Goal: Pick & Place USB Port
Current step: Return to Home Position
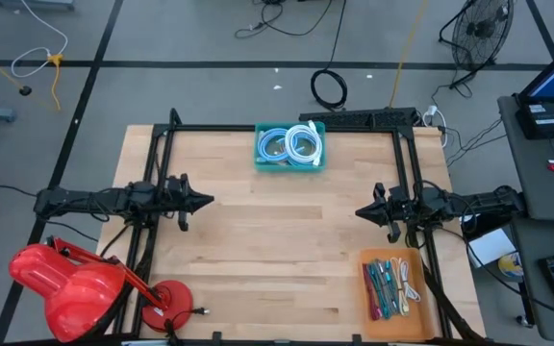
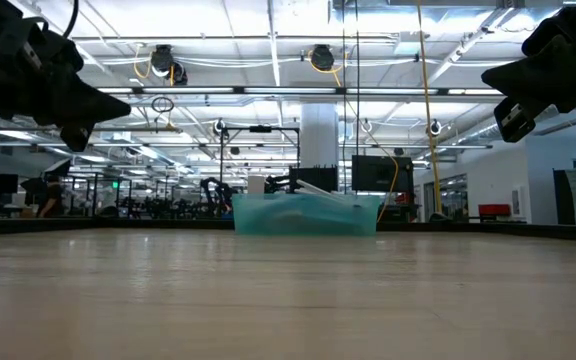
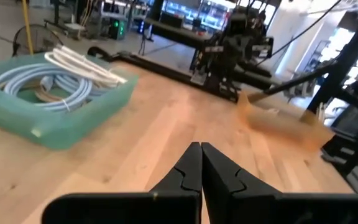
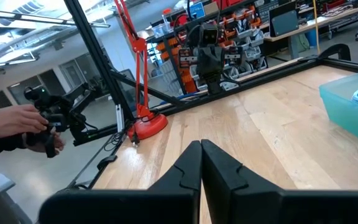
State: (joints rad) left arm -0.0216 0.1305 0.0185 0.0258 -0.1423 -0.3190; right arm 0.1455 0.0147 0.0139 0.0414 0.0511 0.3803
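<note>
Both dark arms hang level over the pale wooden table (image 1: 277, 250), facing each other across bare boards. The left gripper (image 1: 203, 201) sits toward the left side, its two fingers pressed tip to tip with nothing between them. The right gripper (image 1: 362, 210), over on the right, is closed the same way and just as empty. From table height, both hang well above the wood. The cables are all binned: a pale blue coil (image 1: 275, 144) and a white coil (image 1: 305, 143) lie side by side in the teal-blue plastic bin (image 1: 289, 168) at the middle of the far edge, and a bundle of mixed coloured cables (image 1: 386, 288) lies in the orange tray-like bin (image 1: 392, 255) at the near right corner. A red lamp-like fixture (image 1: 65, 284) sits at the near left corner.
</note>
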